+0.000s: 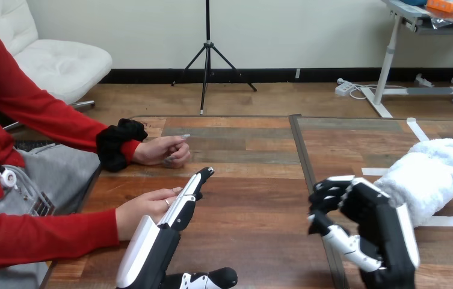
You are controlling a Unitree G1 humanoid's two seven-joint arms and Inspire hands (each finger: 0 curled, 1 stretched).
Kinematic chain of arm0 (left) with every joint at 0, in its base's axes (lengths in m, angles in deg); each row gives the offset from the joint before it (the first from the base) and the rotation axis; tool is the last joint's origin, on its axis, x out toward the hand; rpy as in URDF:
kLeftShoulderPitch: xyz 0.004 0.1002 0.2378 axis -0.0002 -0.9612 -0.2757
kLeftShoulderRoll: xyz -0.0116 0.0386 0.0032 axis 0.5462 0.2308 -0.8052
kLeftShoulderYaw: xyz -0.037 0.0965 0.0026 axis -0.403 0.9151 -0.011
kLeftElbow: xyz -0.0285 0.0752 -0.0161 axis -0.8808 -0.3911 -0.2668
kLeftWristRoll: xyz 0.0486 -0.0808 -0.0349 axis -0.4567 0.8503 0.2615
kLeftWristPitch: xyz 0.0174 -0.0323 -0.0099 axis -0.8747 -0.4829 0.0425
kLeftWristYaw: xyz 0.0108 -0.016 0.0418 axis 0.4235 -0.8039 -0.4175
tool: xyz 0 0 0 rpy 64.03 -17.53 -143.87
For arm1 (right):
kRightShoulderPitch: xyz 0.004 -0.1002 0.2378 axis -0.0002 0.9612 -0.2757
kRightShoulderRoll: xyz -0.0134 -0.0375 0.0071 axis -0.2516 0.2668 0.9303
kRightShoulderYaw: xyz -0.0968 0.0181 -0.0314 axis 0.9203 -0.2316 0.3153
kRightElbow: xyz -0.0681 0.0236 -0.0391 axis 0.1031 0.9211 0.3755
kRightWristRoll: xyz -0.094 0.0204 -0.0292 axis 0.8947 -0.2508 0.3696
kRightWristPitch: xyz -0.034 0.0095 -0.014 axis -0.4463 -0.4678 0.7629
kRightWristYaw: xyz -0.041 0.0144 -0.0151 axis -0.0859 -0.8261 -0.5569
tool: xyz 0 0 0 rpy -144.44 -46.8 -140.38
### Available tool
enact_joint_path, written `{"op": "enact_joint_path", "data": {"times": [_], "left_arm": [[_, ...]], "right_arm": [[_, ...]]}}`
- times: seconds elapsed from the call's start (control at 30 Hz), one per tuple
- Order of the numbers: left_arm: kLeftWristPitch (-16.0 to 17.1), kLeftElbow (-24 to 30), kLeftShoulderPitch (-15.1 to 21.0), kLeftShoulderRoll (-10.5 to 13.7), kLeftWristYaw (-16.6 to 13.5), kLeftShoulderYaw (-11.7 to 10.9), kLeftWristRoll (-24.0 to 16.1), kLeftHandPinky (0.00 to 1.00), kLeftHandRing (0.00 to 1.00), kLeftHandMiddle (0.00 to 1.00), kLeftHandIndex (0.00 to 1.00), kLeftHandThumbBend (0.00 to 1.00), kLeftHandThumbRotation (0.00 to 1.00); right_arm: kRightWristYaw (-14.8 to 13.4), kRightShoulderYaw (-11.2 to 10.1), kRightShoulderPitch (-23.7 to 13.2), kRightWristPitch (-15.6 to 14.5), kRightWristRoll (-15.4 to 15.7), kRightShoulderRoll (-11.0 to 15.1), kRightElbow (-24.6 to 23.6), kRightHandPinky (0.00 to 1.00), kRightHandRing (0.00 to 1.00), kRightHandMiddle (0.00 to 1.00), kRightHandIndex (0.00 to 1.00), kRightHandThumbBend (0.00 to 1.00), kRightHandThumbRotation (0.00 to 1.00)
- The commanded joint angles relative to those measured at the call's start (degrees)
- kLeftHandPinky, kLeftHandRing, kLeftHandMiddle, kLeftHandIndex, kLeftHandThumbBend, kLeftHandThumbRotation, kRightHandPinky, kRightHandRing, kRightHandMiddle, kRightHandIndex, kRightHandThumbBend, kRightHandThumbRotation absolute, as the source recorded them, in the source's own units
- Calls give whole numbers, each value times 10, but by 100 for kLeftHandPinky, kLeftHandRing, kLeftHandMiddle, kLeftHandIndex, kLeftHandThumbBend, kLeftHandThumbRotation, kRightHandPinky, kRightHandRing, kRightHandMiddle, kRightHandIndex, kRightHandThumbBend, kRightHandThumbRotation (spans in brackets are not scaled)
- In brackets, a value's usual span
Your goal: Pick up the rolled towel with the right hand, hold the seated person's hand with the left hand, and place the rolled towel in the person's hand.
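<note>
Left hand [175, 211] reaches forward, fingers straight, against the person's nearer hand [145, 208] by the tabletop's [248, 198] left edge. Right hand [368, 223] curls on nothing, just beside the rolled towel [431, 174] toward the right edge.

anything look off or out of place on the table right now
Nothing spilled or damaged. The rolled towel is intact but lies slanted across the white tape marks at the right, beside the right robot hand, whose curled fingers are not round it. The left robot hand lies open beside the person's nearer hand.
</note>
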Motion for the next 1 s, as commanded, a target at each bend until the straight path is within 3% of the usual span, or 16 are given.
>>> {"op": "enact_joint_path", "data": {"times": [0.0,0.7,0.97], "left_arm": [[1,13,32,0,-6,-6,1,88,95,97,97,100,89],[1,12,32,-1,-1,-4,5,87,94,96,96,100,89],[7,9,32,-2,7,-3,14,86,94,95,94,100,88]], "right_arm": [[-25,-18,-46,18,11,12,-5,48,56,59,59,95,46],[-95,-45,-54,26,48,26,0,64,72,73,73,100,50],[-109,-52,-57,24,47,30,4,68,76,77,78,100,53]]}}
